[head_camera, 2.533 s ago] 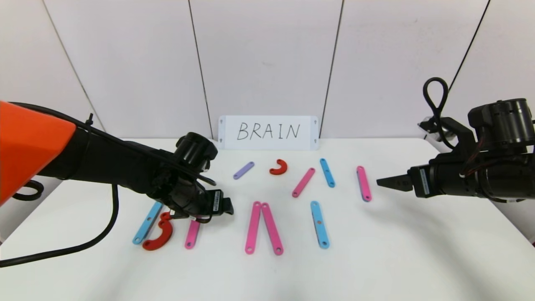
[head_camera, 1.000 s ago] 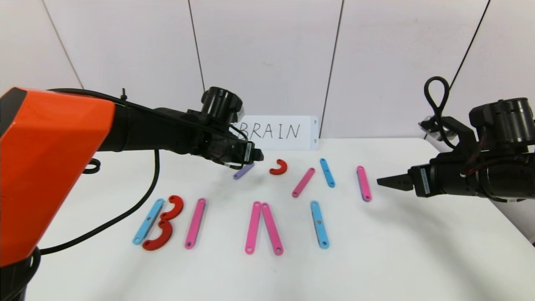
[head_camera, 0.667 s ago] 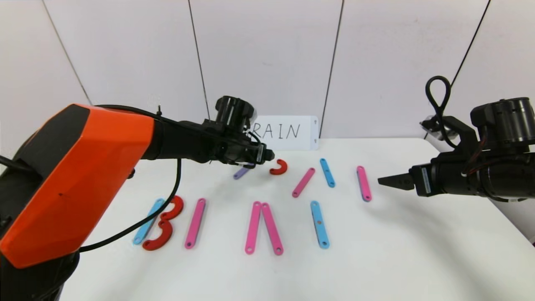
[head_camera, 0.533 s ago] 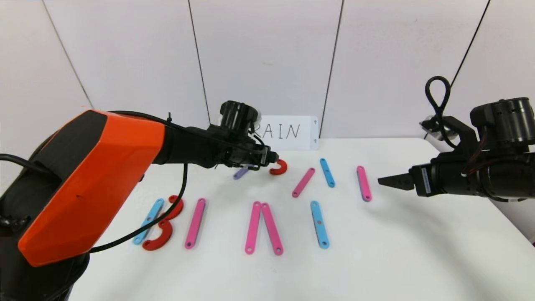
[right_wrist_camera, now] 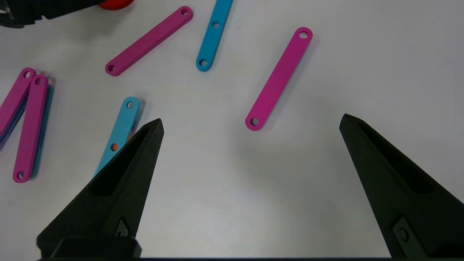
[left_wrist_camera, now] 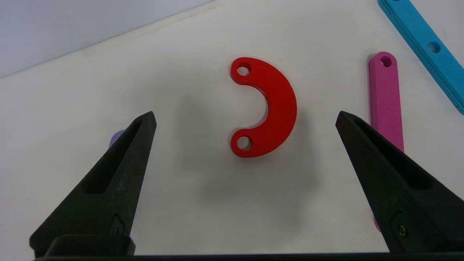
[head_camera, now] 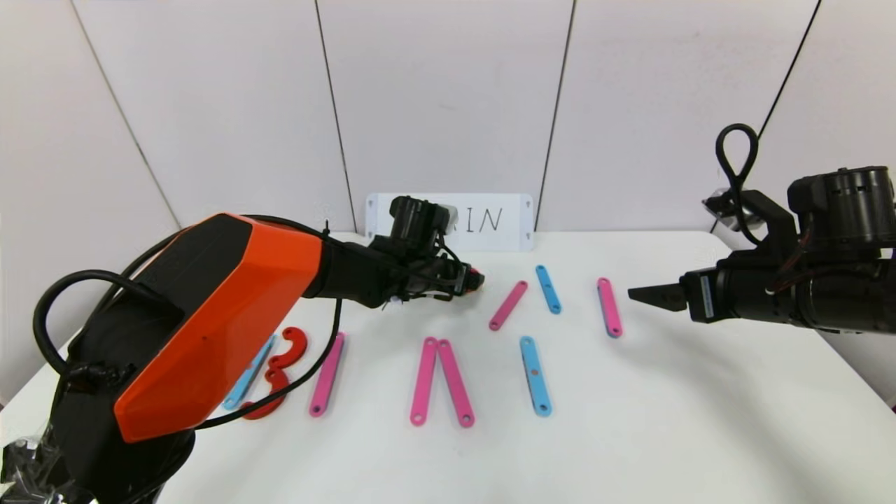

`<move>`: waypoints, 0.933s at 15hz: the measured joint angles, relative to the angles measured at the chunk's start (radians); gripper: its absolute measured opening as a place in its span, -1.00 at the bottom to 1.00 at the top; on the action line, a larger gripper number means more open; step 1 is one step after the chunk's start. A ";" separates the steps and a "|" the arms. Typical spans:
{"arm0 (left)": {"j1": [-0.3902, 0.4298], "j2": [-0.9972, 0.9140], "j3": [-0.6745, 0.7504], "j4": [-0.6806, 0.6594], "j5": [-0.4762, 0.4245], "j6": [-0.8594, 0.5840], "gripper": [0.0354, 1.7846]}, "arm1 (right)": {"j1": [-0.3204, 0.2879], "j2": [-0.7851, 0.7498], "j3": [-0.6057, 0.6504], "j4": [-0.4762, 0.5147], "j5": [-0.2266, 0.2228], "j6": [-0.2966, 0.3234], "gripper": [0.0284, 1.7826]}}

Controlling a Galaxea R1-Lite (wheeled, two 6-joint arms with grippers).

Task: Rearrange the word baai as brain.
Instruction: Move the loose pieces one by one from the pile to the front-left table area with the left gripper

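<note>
The strip letters lie on the white table (head_camera: 630, 420): a blue bar with two red curves (head_camera: 280, 364) at the left, a pink bar (head_camera: 327, 383), two pink bars (head_camera: 441, 381) joined at the top, a blue bar (head_camera: 535, 376). Loose strips lie behind: a pink bar (head_camera: 508, 305), a blue bar (head_camera: 548, 288), a pink bar (head_camera: 609, 306). My left gripper (head_camera: 470, 281) is open and hovers over a loose red curve (left_wrist_camera: 266, 107), which lies between its fingers, untouched. The lilac bar (left_wrist_camera: 116, 137) peeks beside one finger. My right gripper (head_camera: 640, 295) is open and empty at the right.
A white card (head_camera: 504, 222) with handwritten "BRAIN" stands against the back wall, half hidden by my left wrist. My left arm crosses over the left part of the table and hides part of the blue bar there.
My left arm has swung from the front left letter to the back middle and now hovers over the loose red curve. The right arm has barely moved.
</note>
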 joint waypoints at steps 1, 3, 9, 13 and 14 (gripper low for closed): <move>-0.003 0.006 0.000 -0.003 -0.003 0.000 0.94 | 0.000 0.001 0.000 0.000 0.000 0.000 0.91; -0.007 0.015 -0.001 -0.006 -0.011 0.001 0.94 | 0.001 0.001 0.001 0.000 0.000 0.000 0.91; -0.023 0.030 -0.001 -0.024 -0.010 0.001 0.94 | 0.001 0.002 0.001 0.001 0.000 0.000 0.91; -0.029 0.035 -0.001 -0.044 -0.039 0.001 0.94 | 0.000 0.002 0.003 0.000 0.000 0.000 0.91; -0.029 0.035 -0.001 -0.046 -0.043 0.001 0.94 | 0.000 0.002 0.003 0.000 0.000 0.000 0.91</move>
